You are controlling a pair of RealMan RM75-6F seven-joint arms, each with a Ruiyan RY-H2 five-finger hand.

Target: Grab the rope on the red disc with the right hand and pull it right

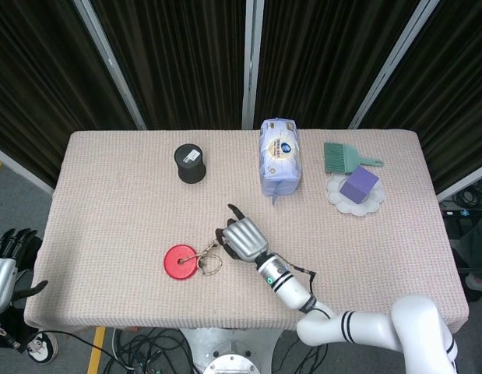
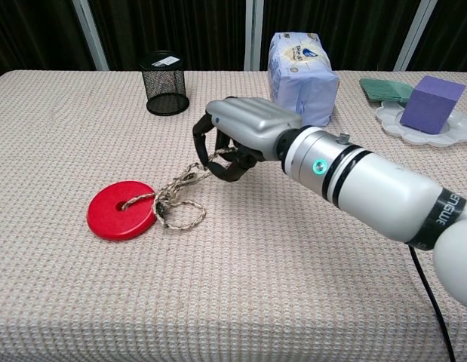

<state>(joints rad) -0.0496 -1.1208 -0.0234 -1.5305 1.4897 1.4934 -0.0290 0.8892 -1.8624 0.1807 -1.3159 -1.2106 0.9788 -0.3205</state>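
A flat red disc (image 1: 179, 261) (image 2: 120, 209) with a centre hole lies on the table near its front left. A beige braided rope (image 2: 174, 204) (image 1: 204, 258) runs from the disc's hole to the right, part of it looped on the cloth. My right hand (image 2: 239, 138) (image 1: 242, 238) grips the rope's free end, lifted off the table to the right of the disc, so that strand rises at a slant. My left hand (image 1: 5, 269) hangs off the table's left edge, holding nothing, its fingers apart.
A black mesh cup (image 1: 190, 164) (image 2: 164, 82) stands at the back left. A blue-white tissue pack (image 1: 279, 155) (image 2: 302, 66) sits at back centre. A green brush (image 1: 346, 158) and a purple block (image 1: 359, 184) on a white plate (image 1: 336, 195) occupy the back right.
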